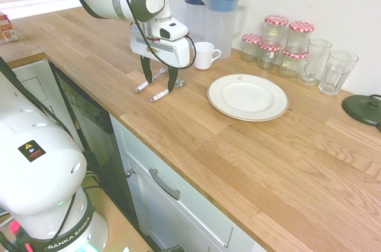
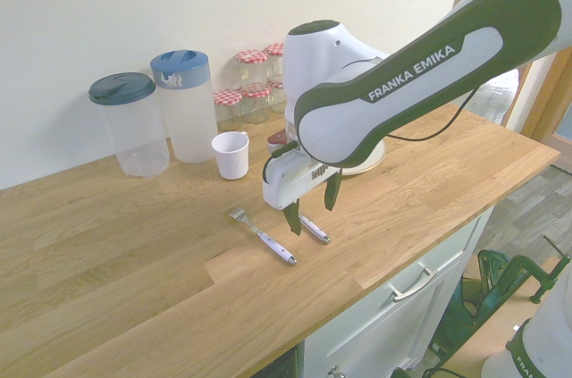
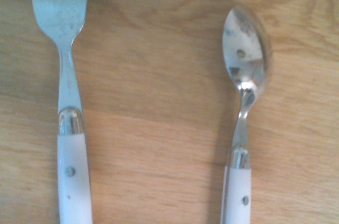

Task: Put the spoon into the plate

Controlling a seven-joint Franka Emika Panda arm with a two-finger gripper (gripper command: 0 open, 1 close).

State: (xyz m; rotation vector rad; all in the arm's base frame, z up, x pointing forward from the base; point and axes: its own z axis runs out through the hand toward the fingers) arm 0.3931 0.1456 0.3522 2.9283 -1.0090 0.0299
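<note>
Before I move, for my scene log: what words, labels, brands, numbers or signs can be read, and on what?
"FRANKA EMIKA": on the arm.
"FRANKA EMIKA", start partly cut off: on the base.
A yellow warning triangle, its print too small to read: on the dark label.
Light mark, unreadable: on the blue lid.
Red mark, too small to read: on the plate.

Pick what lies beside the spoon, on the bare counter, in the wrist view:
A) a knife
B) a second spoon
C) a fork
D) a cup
C: the fork shows its tines, lying apart from the round-bowled spoon.
</note>
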